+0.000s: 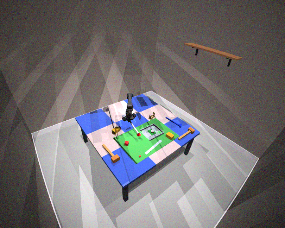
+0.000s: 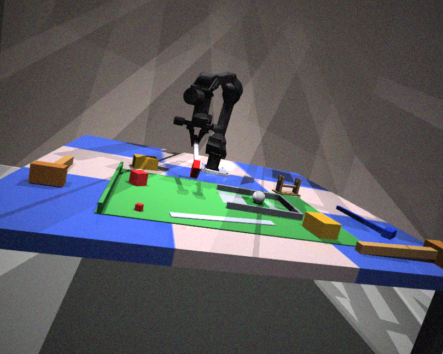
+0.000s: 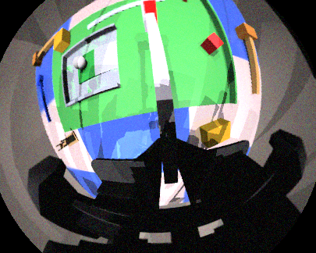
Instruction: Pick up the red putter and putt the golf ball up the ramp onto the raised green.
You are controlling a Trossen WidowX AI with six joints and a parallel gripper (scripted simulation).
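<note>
Exterior: end effector (image 2: 197,141) grips putter (image 2: 195,163); ball (image 2: 258,196) inside walled green (image 2: 264,213).

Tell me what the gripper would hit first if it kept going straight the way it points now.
The gripper points down, shut on the red putter. Going straight on, the putter's red head would probably meet the green mat near its back edge first, short of the walled green holding the golf ball. Depth is hard to judge.
</note>
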